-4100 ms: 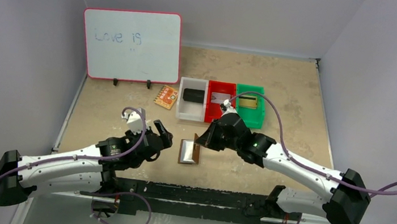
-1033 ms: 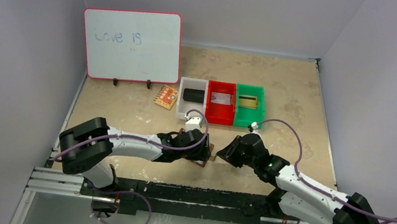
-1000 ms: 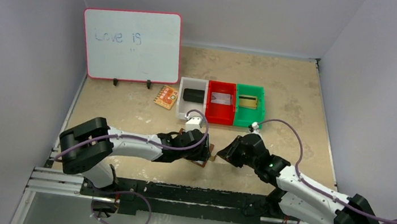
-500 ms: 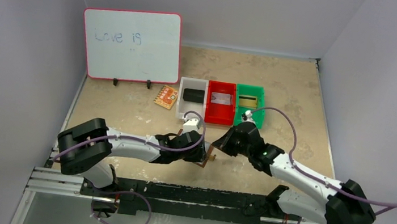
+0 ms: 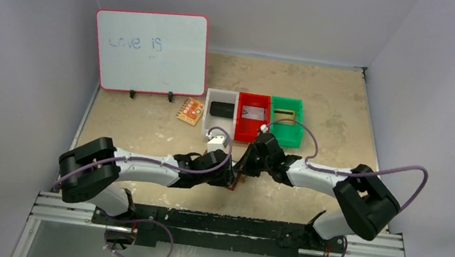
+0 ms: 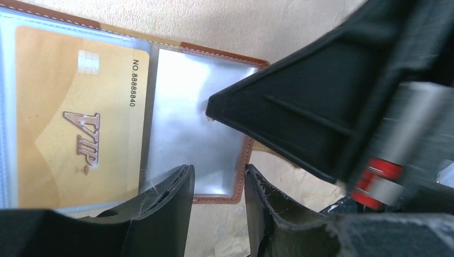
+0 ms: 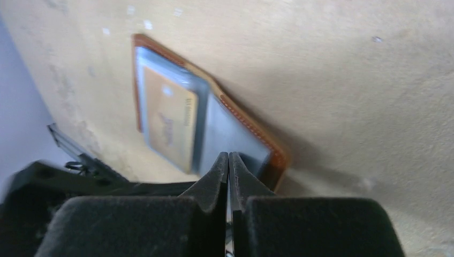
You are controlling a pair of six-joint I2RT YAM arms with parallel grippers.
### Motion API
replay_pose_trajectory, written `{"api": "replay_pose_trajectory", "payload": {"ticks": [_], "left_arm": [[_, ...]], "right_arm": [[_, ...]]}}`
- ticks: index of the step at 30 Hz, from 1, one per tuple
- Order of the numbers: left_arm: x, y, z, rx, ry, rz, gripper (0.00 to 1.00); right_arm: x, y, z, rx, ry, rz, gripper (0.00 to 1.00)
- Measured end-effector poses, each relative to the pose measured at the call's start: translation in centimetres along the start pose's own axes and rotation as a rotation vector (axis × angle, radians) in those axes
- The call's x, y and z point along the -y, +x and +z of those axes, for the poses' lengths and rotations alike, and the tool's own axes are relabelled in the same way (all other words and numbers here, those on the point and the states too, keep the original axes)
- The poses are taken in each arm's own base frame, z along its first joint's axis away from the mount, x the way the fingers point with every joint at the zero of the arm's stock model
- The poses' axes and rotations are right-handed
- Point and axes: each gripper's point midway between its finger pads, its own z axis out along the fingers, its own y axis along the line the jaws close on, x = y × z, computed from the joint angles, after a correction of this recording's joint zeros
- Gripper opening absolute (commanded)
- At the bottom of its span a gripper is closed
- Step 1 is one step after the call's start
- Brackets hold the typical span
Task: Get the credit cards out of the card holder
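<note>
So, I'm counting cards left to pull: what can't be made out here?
Left wrist: the right end effector covers part of the card holder's right pocket.
Right wrist: its shut fingers hide whether they pinch anything.
Top external: the left end effector and the right one cover the holder; the red bin's contents are too small to tell.

Two robot arms: left arm, right arm. One whiteboard. One orange patterned notebook. One card holder with one gold VIP card inside. Three bins: white bin with one black thing, red bin with one pale card, green bin with one gold card.
</note>
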Motion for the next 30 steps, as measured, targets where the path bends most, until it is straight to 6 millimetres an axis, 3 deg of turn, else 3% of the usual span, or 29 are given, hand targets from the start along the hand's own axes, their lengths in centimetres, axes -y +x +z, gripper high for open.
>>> {"api": "replay_pose_trajectory", "payload": {"ticks": [4, 9, 13, 18, 21, 30], "left_arm": [[0.1, -0.8, -1.2, 0.024, 0.001, -0.001, 0.43], [-0.9, -2.9, -3.5, 0.097, -0.059, 0.019, 0.53], [-1.6, -5.9, -5.4, 0.184, -0.115, 0.024, 0.57], [-5.4, -9.1, -4.9, 0.222, -0.229, -0.024, 0.57], [-7.0, -9.0, -3.9, 0.184, -0.278, -0.004, 0.57], [-7.3, -6.3, -1.3, 0.030, -0.303, 0.074, 0.48]], "right_arm": [[2.2, 1.4, 1.2, -0.034, 0.035, 0.011, 0.04], [1.8, 1.4, 1.7, -0.038, 0.003, -0.003, 0.06], [1.3, 1.4, 2.1, -0.047, -0.030, -0.015, 0.08], [1.2, 1.4, 2.1, -0.046, -0.039, -0.020, 0.08], [1.1, 1.3, 2.1, -0.048, -0.035, -0.024, 0.09], [0.9, 1.1, 2.0, -0.053, -0.022, -0.043, 0.17]]}}
